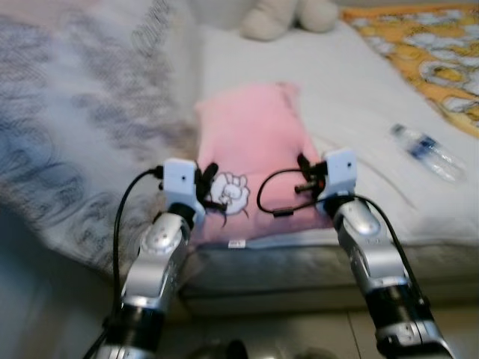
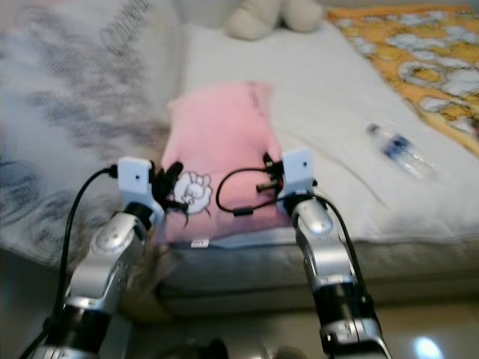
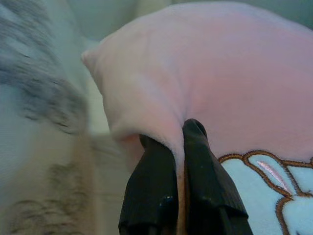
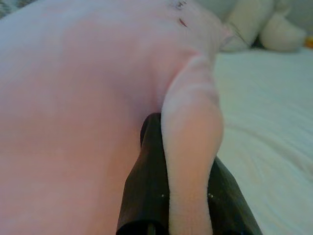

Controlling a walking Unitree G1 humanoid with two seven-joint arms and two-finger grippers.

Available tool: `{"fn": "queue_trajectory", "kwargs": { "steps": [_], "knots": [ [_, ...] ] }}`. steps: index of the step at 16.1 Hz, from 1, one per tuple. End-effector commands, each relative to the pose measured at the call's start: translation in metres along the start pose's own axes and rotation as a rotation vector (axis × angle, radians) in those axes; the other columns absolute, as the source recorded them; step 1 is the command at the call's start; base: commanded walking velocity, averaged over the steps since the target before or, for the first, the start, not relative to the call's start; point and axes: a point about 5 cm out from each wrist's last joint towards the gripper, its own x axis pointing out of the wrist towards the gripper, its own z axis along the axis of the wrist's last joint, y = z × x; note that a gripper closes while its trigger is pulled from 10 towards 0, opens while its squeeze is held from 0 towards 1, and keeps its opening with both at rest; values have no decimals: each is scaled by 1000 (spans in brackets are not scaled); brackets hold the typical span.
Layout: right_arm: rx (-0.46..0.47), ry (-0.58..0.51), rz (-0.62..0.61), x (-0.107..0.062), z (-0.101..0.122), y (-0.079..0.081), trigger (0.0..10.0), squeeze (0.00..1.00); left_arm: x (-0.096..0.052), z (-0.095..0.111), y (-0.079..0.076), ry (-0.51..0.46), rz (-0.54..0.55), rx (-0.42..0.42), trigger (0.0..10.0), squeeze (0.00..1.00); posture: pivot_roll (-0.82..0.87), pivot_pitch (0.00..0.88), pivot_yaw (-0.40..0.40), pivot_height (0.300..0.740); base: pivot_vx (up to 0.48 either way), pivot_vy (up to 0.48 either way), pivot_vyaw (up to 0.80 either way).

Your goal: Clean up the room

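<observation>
A pink pillow (image 1: 254,149) lies on the white bed (image 1: 352,97), its near end at the mattress edge and its length running toward 12 o'clock. A white rabbit picture (image 1: 230,191) is sewn on the near end.

The left pincer (image 3: 178,147) is clenched on a fold of the pillow's near edge at about 9 o'clock of the rabbit; in the left wrist view pink cloth is squeezed between the two black fingers (image 3: 151,186). The right pincer (image 4: 188,132) grasps the pillow's other near corner, at about 3 o'clock of the rabbit, with a roll of pink cloth pinched between its fingers (image 4: 144,186).

A plastic water bottle (image 1: 426,152) lies on its side on the sheet, well apart from the pillow at about 3 o'clock. A pale stuffed toy (image 1: 288,16) sits at 12 o'clock. An orange patterned blanket (image 1: 426,52) covers the bed toward 2 o'clock, and a grey-patterned quilt (image 1: 82,112) is heaped at 9 to 10 o'clock.
</observation>
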Motion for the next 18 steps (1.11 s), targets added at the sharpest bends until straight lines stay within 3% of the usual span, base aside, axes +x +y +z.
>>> {"fn": "queue_trajectory", "kwargs": {
  "steps": [1, 7, 9, 11, 13, 15, 18],
  "knots": [
    [-4, -19, -41, -3, 1, -8, 10000, 0, -3, 3, 10, -13, 43, 24, 10000, 0, -157, 54, 107, 740, 450, 0, 0],
    [-4, -9, -50, -5, -4, -10, 10000, 0, -4, 1, 10, -12, 49, 13, 10000, 0, -156, 61, 109, 740, 457, 0, 0],
    [-6, -5, -50, -4, -4, -11, 10000, 0, -4, 0, 11, -5, 68, -37, 10000, 0, -155, 62, 108, 740, 454, 0, 0],
    [0, 4, -32, 2, -2, -11, 10000, 0, -2, -3, 22, 32, 180, -71, 10000, 0, -156, 73, 111, 740, 0, 0, 0],
    [15, 17, -27, 13, 1, -13, 10000, 0, 1, 0, 23, 22, 176, -49, 10000, 0, -153, 76, 110, 740, 0, 0, 0],
    [72, 37, 5, 24, 1, -13, 10000, 0, 12, 3, 22, 21, 173, -30, 10000, 0, -126, 96, 107, 740, 0, 0, 0],
    [134, 105, -40, 43, -3, -14, 10000, 0, 43, 7, 22, 71, 132, 14, 10000, 0, -86, 148, 113, 740, 0, 0, 0]
  ]
}}
